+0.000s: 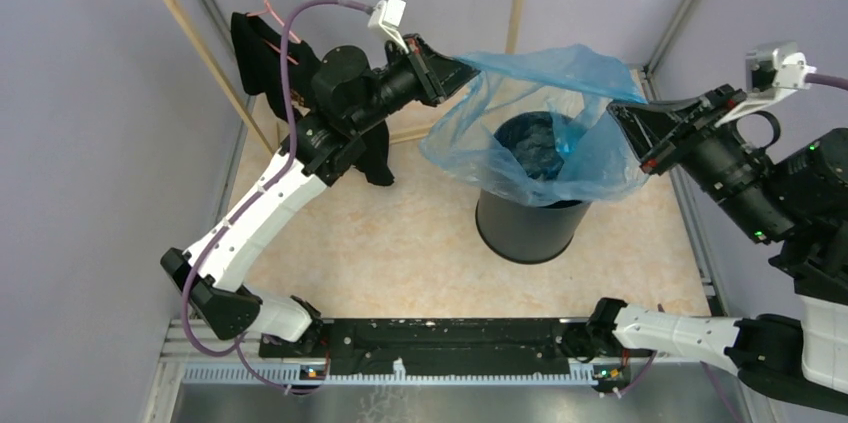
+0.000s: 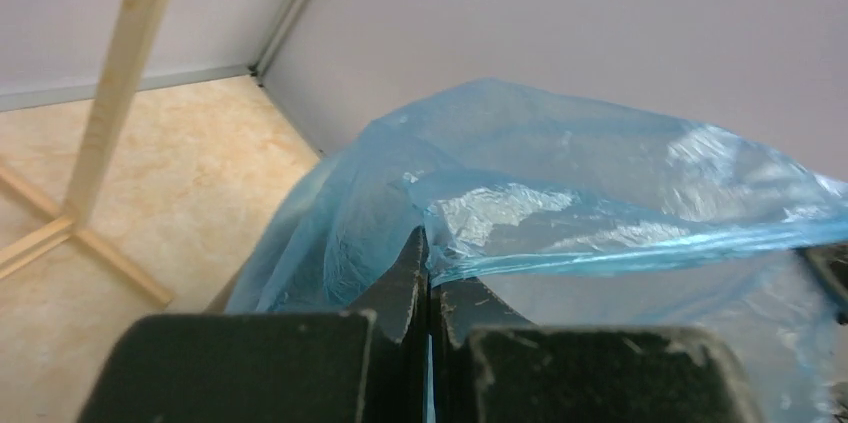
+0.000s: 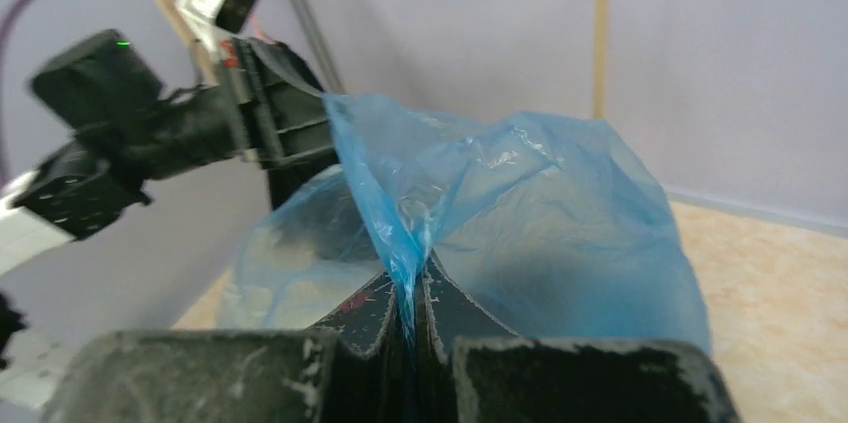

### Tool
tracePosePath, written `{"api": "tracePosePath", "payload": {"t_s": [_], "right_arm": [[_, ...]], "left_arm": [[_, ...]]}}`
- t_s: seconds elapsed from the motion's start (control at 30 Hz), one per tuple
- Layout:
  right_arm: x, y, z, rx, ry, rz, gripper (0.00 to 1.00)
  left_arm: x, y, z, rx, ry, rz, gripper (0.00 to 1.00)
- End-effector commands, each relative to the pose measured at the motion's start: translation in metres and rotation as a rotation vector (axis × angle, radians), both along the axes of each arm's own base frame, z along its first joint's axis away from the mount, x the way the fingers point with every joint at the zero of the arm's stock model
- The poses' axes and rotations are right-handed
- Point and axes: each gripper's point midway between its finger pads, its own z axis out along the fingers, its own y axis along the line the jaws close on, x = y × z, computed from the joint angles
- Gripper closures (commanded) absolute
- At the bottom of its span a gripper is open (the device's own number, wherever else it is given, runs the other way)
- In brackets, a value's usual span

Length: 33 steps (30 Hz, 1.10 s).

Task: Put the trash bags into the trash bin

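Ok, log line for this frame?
left claw: shut on translucent light-blue plastic bag | right claw: same | bag: stretched above round black plastic bin

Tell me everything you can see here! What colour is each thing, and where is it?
trash bag: one, light blue, see-through, stretched between the two tools, its lower part hanging into the bin
trash bin: one, black, round, standing on the table right of the middle
shirt: one, black, hanging at the back left behind the left arm
rack: one, pale wood with a metal rod on top, at the back
table: one, beige and marbled
walls: grey-purple, all around
arms: two, black and white, bolted at the near edge
left tool: one, black, shut on the bag's left edge
right tool: one, black, shut on the bag's right edge
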Motion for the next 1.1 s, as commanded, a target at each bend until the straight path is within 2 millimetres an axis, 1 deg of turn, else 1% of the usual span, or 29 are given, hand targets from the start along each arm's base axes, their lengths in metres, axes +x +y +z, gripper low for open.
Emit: {"api": "tracePosePath", "payload": {"t_s": [0.0, 0.03, 0.1, 0.17, 0.23, 0.3, 0.4, 0.43, 0.5, 0.57, 0.6, 0.63, 0.7, 0.73, 0.8, 0.83, 0.9, 0.97, 1.03, 1.07], "right_arm": [[-0.033, 0.017, 0.029, 0.138, -0.030, 0.212, 1.00], [-0.038, 0.019, 0.036, 0.184, -0.031, 0.239, 1.00], [-0.042, 0.019, 0.043, 0.238, -0.023, 0.255, 1.00], [-0.035, 0.021, 0.041, 0.270, -0.001, 0.230, 1.00], [-0.019, 0.024, 0.029, 0.265, 0.025, 0.163, 1.00], [0.005, 0.022, 0.010, 0.235, 0.068, 0.036, 1.00], [0.030, 0.018, -0.006, 0.189, 0.102, -0.112, 1.00], [0.034, 0.021, -0.008, 0.184, 0.108, -0.119, 1.00], [0.031, 0.037, -0.005, 0.200, 0.111, -0.046, 1.00], [0.024, 0.054, 0.003, 0.216, 0.122, 0.045, 1.00], [0.021, 0.058, 0.008, 0.226, 0.122, 0.072, 1.00], [0.020, 0.059, 0.010, 0.227, 0.122, 0.082, 1.00], [0.023, 0.056, 0.011, 0.220, 0.119, 0.058, 1.00], [0.025, 0.052, 0.010, 0.214, 0.119, 0.032, 1.00], [0.029, 0.045, 0.008, 0.200, 0.116, -0.009, 1.00], [0.031, 0.043, 0.006, 0.193, 0.117, -0.026, 1.00], [0.038, 0.039, -0.001, 0.181, 0.123, -0.080, 1.00], [0.046, 0.043, -0.010, 0.157, 0.135, -0.104, 1.00], [0.050, 0.053, -0.013, 0.136, 0.153, -0.093, 1.00], [0.052, 0.058, -0.015, 0.127, 0.162, -0.089, 1.00]], "left_arm": [[-0.013, 0.030, 0.038, 0.019, -0.132, 0.072, 1.00], [-0.015, 0.035, 0.038, 0.034, -0.141, 0.087, 1.00], [-0.015, 0.042, 0.034, 0.067, -0.147, 0.116, 1.00], [-0.010, 0.043, 0.022, 0.103, -0.141, 0.135, 1.00], [-0.001, 0.040, 0.009, 0.130, -0.129, 0.153, 1.00], [0.010, 0.032, -0.003, 0.160, -0.119, 0.154, 1.00], [0.026, 0.024, -0.004, 0.200, -0.137, 0.172, 1.00], [0.031, 0.024, -0.005, 0.215, -0.145, 0.189, 1.00], [0.043, 0.023, -0.007, 0.247, -0.153, 0.223, 1.00], [0.047, 0.019, -0.010, 0.275, -0.164, 0.214, 0.94], [0.046, 0.016, -0.011, 0.281, -0.174, 0.193, 0.90], [0.042, 0.011, -0.011, 0.289, -0.194, 0.158, 0.85], [0.030, 0.007, -0.008, 0.305, -0.240, 0.091, 0.71], [0.022, 0.009, -0.004, 0.313, -0.265, 0.068, 0.65], [0.010, 0.019, 0.002, 0.333, -0.303, 0.063, 0.54], [0.004, 0.027, 0.005, 0.339, -0.319, 0.074, 0.53], [-0.008, 0.039, 0.010, 0.336, -0.340, 0.087, 0.55], [-0.020, 0.044, 0.012, 0.324, -0.350, 0.065, 0.52], [-0.032, 0.044, 0.014, 0.313, -0.356, 0.018, 0.46], [-0.039, 0.044, 0.015, 0.310, -0.360, -0.007, 0.40]]}}
